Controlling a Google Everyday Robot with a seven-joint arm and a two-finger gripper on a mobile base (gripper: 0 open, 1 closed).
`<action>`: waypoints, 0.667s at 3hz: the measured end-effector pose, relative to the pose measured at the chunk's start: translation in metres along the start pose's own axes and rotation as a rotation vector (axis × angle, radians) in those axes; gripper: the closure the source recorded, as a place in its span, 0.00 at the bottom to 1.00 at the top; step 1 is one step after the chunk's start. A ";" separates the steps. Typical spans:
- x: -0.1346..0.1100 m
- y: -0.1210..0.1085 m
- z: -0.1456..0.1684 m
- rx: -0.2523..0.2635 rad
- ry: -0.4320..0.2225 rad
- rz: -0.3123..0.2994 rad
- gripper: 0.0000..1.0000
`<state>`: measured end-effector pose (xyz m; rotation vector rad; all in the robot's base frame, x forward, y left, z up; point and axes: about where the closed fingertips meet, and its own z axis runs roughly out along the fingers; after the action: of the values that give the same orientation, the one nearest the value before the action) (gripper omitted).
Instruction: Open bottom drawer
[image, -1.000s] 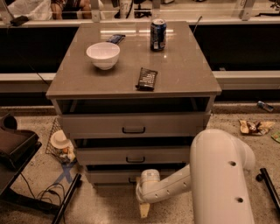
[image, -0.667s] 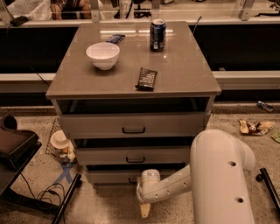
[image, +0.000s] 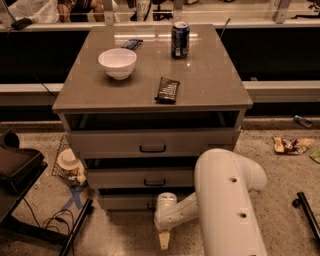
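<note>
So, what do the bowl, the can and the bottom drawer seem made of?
Bowl: smooth white, ceramic or plastic. Can: metal, shiny top rim. Bottom drawer: matte grey-beige front, likely laminate or painted board. The gripper hangs low in front of it.

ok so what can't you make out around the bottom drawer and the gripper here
Camera view:
- bottom drawer: the right part of its front is hidden behind the arm, and the wrist covers most of its handle.
- gripper: it hangs low in front of that drawer, pointing at the floor. The wrist covers its upper part, so contact with the handle cannot be told.
- top drawer: its inside cannot be seen.
</note>
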<state>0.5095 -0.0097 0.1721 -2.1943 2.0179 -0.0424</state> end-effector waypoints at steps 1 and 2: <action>0.006 -0.005 0.024 -0.021 0.005 0.017 0.00; 0.005 -0.013 0.039 -0.026 -0.008 0.019 0.00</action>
<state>0.5275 -0.0100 0.1349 -2.1868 2.0460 -0.0058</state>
